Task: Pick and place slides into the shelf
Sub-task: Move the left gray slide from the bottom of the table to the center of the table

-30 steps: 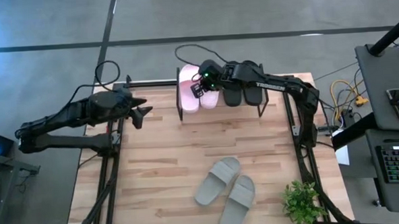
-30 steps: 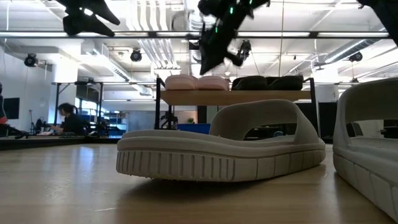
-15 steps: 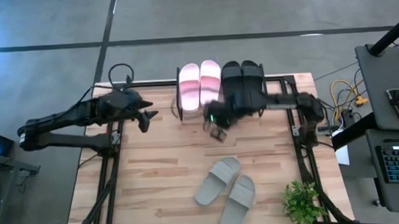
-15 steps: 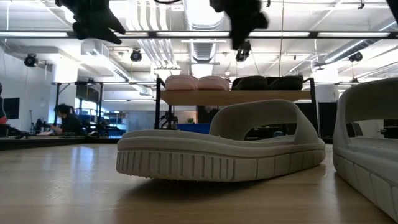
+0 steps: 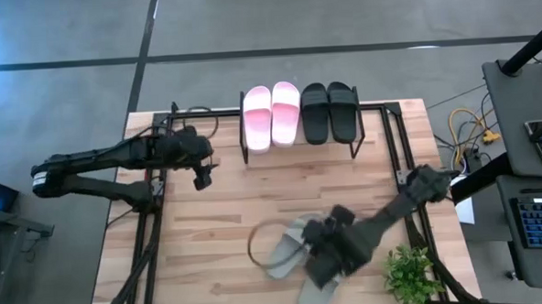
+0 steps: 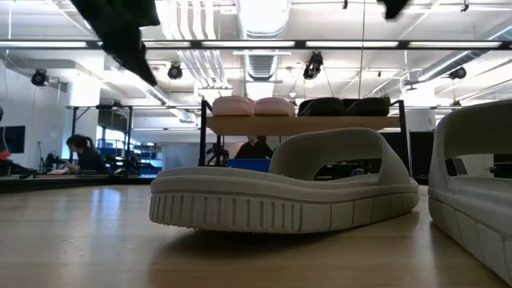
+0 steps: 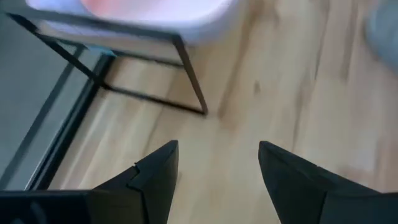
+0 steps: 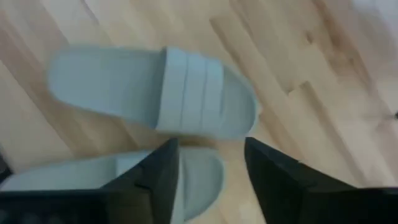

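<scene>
We see the left gripper (image 5: 202, 178) hovering half open, empty, beside the shelf (image 5: 357, 139); pink and black slides (image 5: 284, 113) shelved; right gripper (image 8: 210, 163) has swung down over the grey-green pair (image 8: 155, 99) on the desk (image 5: 228, 209), fingers now apart, holding nothing; last pair next, we'd guess.

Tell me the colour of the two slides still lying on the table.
Grey-green slides; the right wrist view shows them best.

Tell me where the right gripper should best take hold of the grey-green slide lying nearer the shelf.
Probably by the wide strap, coming down from above: the grey-green slide lies sole-down on the table, and its strap arches clear of the footbed, leaving room for one finger beneath it. The right gripper hovers open just above the pair, empty.
</scene>
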`<move>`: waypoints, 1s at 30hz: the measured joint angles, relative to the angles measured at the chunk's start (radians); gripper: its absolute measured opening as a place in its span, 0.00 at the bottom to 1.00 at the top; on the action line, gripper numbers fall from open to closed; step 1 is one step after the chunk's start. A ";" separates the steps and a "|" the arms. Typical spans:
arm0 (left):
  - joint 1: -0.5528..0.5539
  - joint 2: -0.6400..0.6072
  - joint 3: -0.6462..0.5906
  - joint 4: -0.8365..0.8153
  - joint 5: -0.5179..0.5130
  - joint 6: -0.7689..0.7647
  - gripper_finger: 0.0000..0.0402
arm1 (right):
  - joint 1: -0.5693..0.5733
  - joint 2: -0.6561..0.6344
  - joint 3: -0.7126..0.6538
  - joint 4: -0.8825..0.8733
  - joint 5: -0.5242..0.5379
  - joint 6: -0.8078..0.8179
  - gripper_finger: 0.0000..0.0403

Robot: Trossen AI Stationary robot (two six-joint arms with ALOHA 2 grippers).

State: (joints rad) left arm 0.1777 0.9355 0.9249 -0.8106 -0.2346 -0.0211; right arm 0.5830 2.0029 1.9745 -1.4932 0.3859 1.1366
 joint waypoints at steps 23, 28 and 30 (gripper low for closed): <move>-0.087 -0.224 -0.061 -0.107 -0.002 -0.112 0.52 | -0.004 0.356 0.037 0.011 0.155 0.251 0.57; -0.086 -0.248 -0.091 -0.120 -0.004 -0.131 0.52 | -0.056 0.356 -0.044 0.053 0.135 0.213 0.52; -0.086 -0.252 -0.101 -0.120 -0.004 -0.133 0.52 | -0.073 0.356 -0.064 0.062 0.147 0.194 0.47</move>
State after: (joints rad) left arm 0.0914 0.6835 0.8242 -0.9306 -0.2390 -0.1545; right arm 0.5096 2.3592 1.9108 -1.4307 0.5324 1.3304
